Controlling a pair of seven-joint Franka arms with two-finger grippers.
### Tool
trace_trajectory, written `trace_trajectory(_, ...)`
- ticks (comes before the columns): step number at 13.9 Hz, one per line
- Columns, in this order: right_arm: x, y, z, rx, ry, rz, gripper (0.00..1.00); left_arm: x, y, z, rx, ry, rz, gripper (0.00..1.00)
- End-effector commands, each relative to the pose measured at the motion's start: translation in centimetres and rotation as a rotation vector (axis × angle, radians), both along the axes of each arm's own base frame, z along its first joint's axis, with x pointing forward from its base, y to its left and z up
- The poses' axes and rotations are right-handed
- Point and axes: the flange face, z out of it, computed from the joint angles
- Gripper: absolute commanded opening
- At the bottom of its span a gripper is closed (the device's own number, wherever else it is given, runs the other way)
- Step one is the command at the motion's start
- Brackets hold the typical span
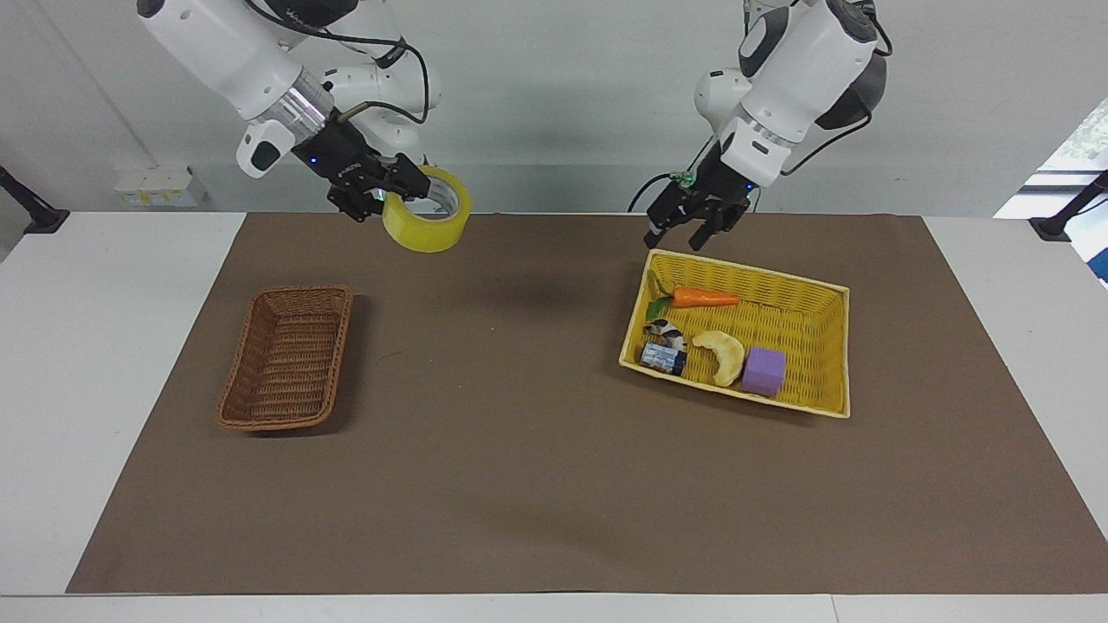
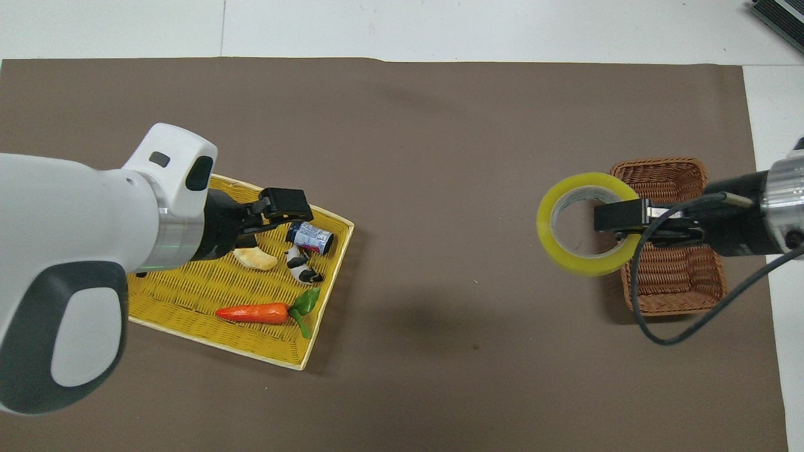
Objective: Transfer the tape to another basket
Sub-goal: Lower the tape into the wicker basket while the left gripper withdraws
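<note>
- Two pincers are up in the air. The right pincer (image 1: 400, 189) grips the tape (image 1: 428, 221) by the ring's wall, one finger inside the hole; the left pincer (image 1: 688, 232) holds nothing and its fingers stand apart.
- From the facing view, the tape hangs well clear of the brown mat (image 1: 519, 484), over the mat's edge nearest the robots, toward the right arm's end of the bench (image 1: 78, 346). It is not yet over the brown basket (image 1: 287, 357).
- Seen from overhead, the tape (image 2: 587, 223) appears to overlap the brown basket's (image 2: 669, 276) rim; the facing view shows that this is only the height of the ring above the mat.
- In the overhead view the left pincer (image 2: 276, 210) covers part of the yellow basket (image 2: 207, 295), hiding the purple block (image 1: 763, 371) and part of the pale curved piece (image 1: 723, 355), both plain in the facing view.
- Both views show the carrot (image 1: 703, 298), the small can (image 1: 662, 357) and a black-and-white piece (image 1: 665, 329) inside the yellow basket.
- Between the two baskets the mat is bare and wide; nothing lies in the brown basket, and its rim is free all round.
</note>
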Motion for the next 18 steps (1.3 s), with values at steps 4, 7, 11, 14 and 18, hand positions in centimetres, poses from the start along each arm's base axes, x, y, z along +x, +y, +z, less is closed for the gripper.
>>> trace_trajectory(4,-1.1,-11.5,0.7,0.026,-0.029,-0.091,0.0,3.8,9.8,0.8,0.283,-0.014,-0.155,1.0)
trace_trajectory(7,0.4,-15.8,-3.6,0.017,0.002,-0.191,0.0,5.7,14.1,2.0,0.352,0.048,-0.241,1.0)
trace_trajectory(11,3.1,-22.1,-13.3,0.006,0.029,-0.167,0.0,6.5,16.1,2.5,0.382,0.085,-0.348,1.0)
trace_trajectory(14,4.3,-24.0,-17.3,-0.016,0.006,-0.151,0.0,6.4,16.3,2.5,0.382,0.09,-0.34,1.0)
trace_trajectory(18,4.2,-24.6,-22.5,-0.016,0.062,-0.167,0.0,6.5,16.3,2.6,0.383,0.082,-0.34,1.0)
